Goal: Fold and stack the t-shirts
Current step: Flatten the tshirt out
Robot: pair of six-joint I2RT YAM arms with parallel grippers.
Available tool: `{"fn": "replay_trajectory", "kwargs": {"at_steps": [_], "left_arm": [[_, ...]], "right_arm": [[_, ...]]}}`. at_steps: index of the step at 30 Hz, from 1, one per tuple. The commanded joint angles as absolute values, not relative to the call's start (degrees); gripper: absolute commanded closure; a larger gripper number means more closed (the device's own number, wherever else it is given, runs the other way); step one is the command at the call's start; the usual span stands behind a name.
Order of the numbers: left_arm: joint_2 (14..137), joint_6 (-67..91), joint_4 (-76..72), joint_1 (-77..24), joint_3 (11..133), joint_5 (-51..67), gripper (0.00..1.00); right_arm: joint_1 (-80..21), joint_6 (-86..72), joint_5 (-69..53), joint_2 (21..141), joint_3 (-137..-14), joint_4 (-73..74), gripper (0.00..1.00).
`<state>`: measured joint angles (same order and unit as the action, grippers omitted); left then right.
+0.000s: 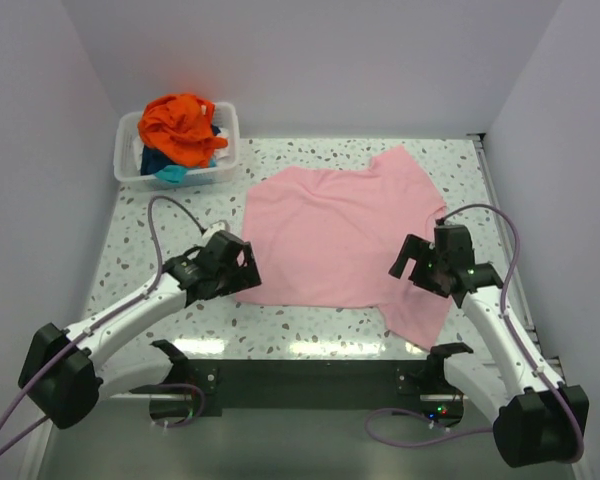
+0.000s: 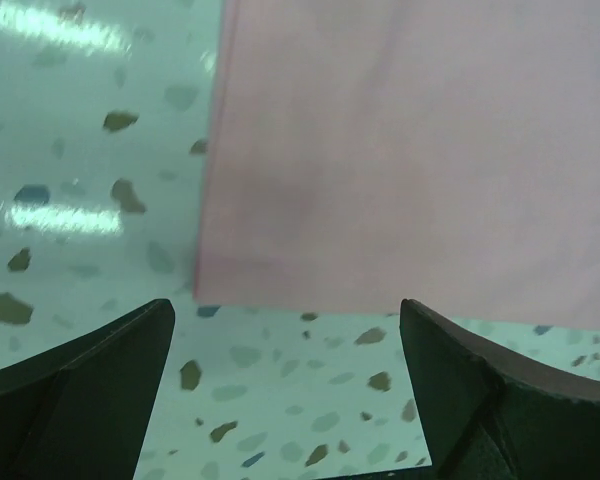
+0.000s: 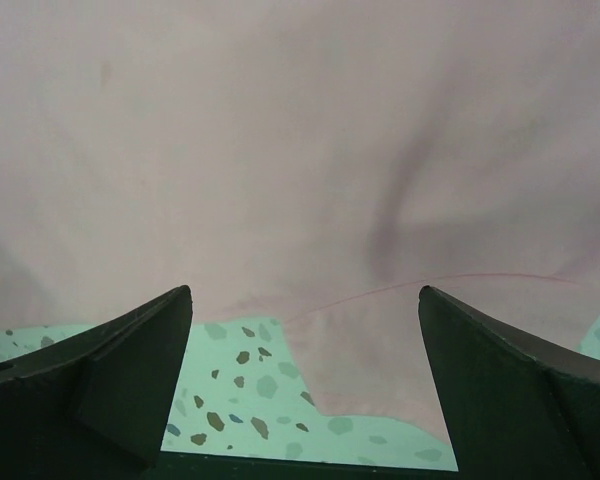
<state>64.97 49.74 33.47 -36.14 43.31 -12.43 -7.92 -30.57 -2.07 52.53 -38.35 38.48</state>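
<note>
Two grippers flank the light pink t-shirt (image 1: pixel 340 235), which lies spread on the terrazzo table (image 1: pixel 140 240) with a few soft wrinkles. We see our left gripper (image 1: pixel 242 268) at the shirt's near-left corner, fingers released wide and gripping nothing. In its wrist view that corner lies just ahead of the fingertips, with bare speckled table between them. Our right gripper (image 1: pixel 405 262) is over the shirt's right side, above a sleeve that trails toward the near edge. Its fingers are also spread and empty, and a thin reddish thread (image 3: pixel 430 280) runs across the cloth ahead of them. Beyond the shirt's far-left corner stands the white plastic bin (image 1: pixel 125 160). It holds a crumpled bright orange t-shirt (image 1: pixel 180 125) heaped on a teal t-shirt (image 1: pixel 170 172).
</note>
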Motion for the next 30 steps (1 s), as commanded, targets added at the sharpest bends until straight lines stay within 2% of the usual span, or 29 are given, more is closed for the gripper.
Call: {"fn": "replay_trajectory", "kwargs": {"at_steps": [1,6,9,12,13,21,22,24,25,27,30], "left_arm": [[59.7,58.8,38.7,-36.3,37.3,-13.6,0.00],[56.3,62.8,37.0,-36.2,31.8,-14.3,0.01],[58.3,63.5,34.5,-36.2,31.6,-14.5,0.08],[63.3,63.7,32.8,-36.2,32.4,-13.8,0.23],[65.7,63.5,32.5,-36.2,32.7,-13.4,0.30],[70.0,62.7,27.3,-36.2,31.8,-11.7,0.64],[70.6,62.7,27.2,-36.2,32.0,-12.0,0.72],[71.3,62.5,27.1,-36.2,32.3,-12.5,0.80],[71.6,62.4,27.1,-36.2,32.3,-12.6,0.89],[71.9,62.5,27.1,-36.2,32.3,-13.2,1.00],[71.9,62.6,28.8,-36.1,32.3,-14.7,1.00]], "right_arm": [[-7.9,-29.4,-1.8,51.1,-37.4,38.4,0.01],[-7.8,-29.7,-1.7,51.3,-35.6,36.1,0.01],[-7.8,-29.2,-1.7,52.6,-35.6,36.0,0.01],[-7.9,-28.4,-1.1,53.7,-35.7,36.5,0.01],[-7.9,-28.4,-0.8,53.9,-35.6,36.5,0.01],[-7.9,-28.5,-0.2,54.8,-34.9,35.6,0.01],[-7.8,-28.6,-0.2,55.1,-35.2,35.6,0.01],[-7.9,-28.3,-0.2,55.6,-35.2,35.8,0.01],[-7.9,-28.3,-0.2,55.7,-35.3,35.9,0.01],[-7.9,-28.1,-0.2,55.7,-35.3,36.3,0.01],[-7.9,-27.6,-0.2,55.3,-35.4,37.3,0.01]]}}
